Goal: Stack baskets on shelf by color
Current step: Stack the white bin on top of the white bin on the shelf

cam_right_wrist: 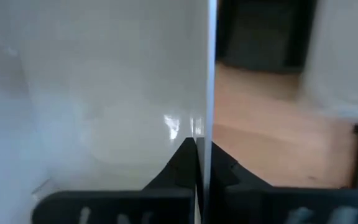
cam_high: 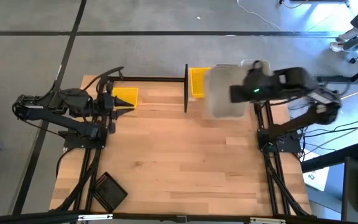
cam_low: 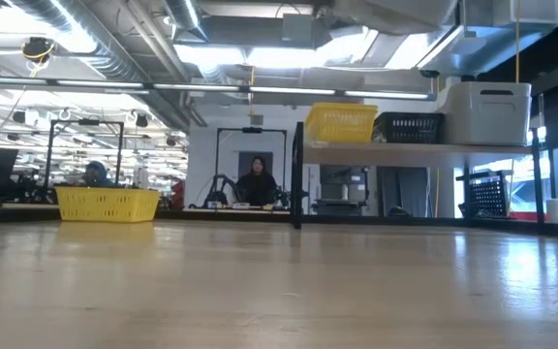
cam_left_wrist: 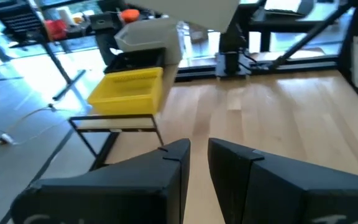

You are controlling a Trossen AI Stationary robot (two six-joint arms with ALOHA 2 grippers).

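My right gripper (cam_high: 238,93) is shut on a translucent whitish basket (cam_high: 224,92), held high over the shelf. On the shelf board (cam_low: 415,147) a yellow basket (cam_low: 339,123), a black slatted one (cam_low: 407,126) and a whitish one (cam_low: 492,111) stand side by side on their bottoms; the left wrist view shows them too, the yellow basket (cam_left_wrist: 129,93) nearest. Another yellow basket (cam_high: 126,96) sits on the table just beyond my left gripper (cam_high: 124,103), which waits at the table's left, narrowly open and touching nothing. A black basket (cam_high: 109,190) lies near the table's near left corner. My right gripper holds the whitish basket by one side wall (cam_right_wrist: 210,134), pinched with one finger (cam_right_wrist: 185,165) inside the basket and the other outside. The fingers come steeply down from the table's right side. The basket is lifted clear, above the shelf.
A black upright post (cam_high: 186,87) marks the shelf's left end. Arm bases and black frame rails (cam_high: 272,168) run along both table sides. The wide middle of the tabletop (cam_high: 185,155) is bare wood. A person (cam_low: 257,182) stands far off in the room.
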